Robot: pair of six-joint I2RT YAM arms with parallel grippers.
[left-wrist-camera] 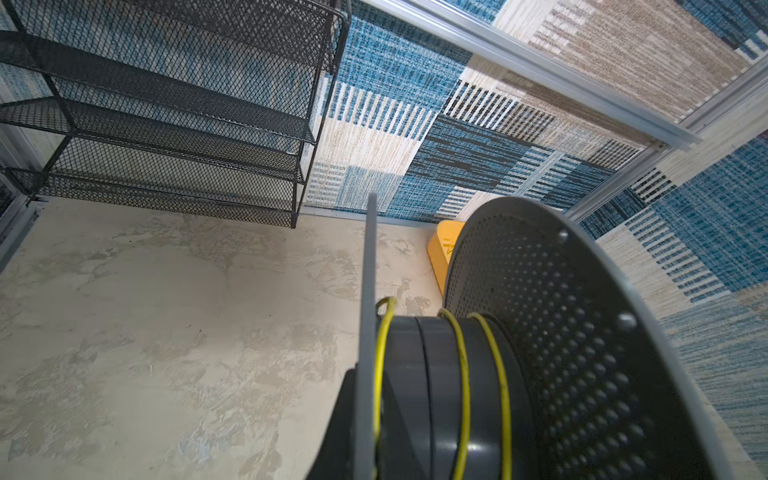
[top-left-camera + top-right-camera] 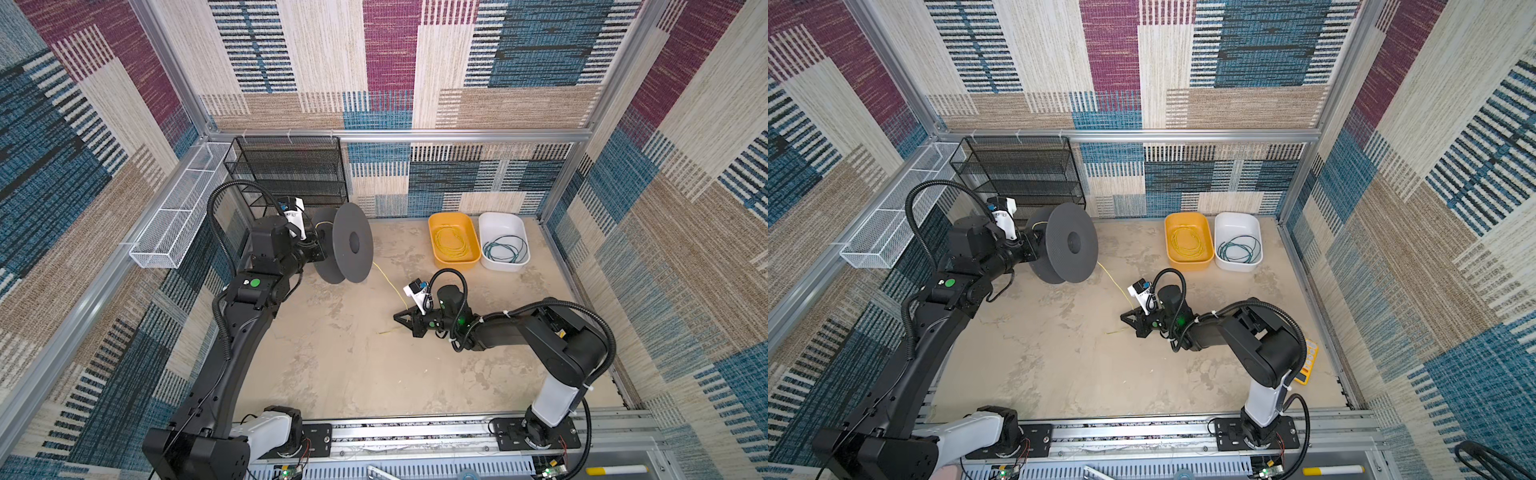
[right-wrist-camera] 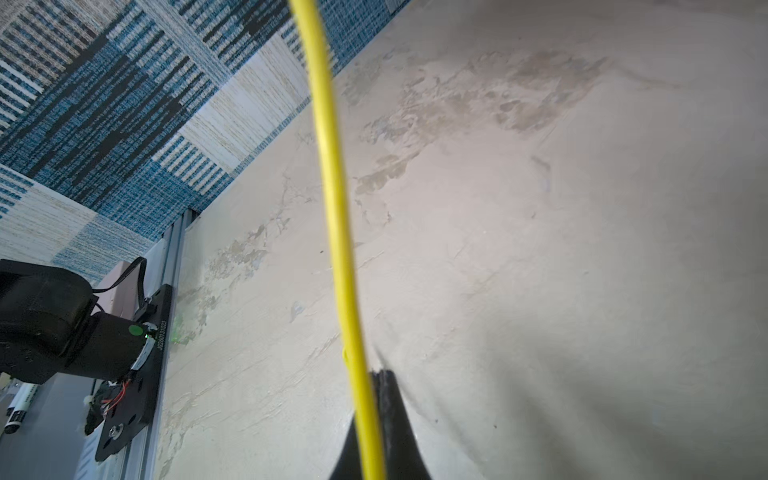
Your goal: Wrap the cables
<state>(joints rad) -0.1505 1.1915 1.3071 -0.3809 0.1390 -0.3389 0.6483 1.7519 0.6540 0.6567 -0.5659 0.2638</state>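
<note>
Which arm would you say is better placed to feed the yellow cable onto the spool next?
Right. The right gripper is shut on the yellow cable stretched from the spool, so it can likely guide it; the left gripper is occupied holding the spool.

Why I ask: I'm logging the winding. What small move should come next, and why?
Probably roll the left hand to turn the spool and draw in another wrap. The yellow cable runs straight from the hub, which bears only three loose turns, to the right hand, shut on it, and a short tail lies on the table beyond.
</note>
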